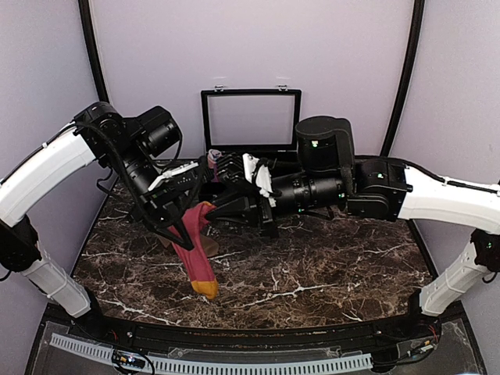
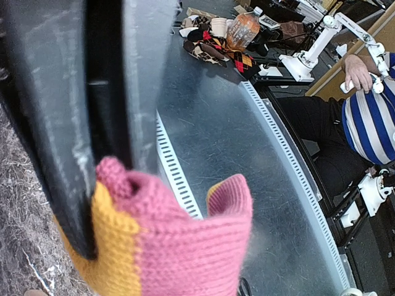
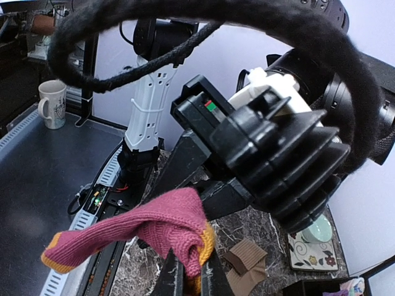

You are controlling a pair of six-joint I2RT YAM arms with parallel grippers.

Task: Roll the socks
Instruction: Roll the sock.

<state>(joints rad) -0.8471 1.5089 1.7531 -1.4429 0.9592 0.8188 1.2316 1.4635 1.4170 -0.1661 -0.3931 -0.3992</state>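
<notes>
Limply, the red-maroon sock (image 1: 195,256) hangs orange toe down, its cuff clenched by left claw (image 2: 111,154) and right claw (image 3: 190,274).

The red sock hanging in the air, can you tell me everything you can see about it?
The red-pink knitted sock looks soft and woolly, with an orange toe and an orange band near its cuff. It hangs limp, toe lowest, over the dark marble table. The left gripper is shut on its cuff end. The right gripper pinches a fold of the upper part close by. I cannot tell whether the toe touches the table.
</notes>
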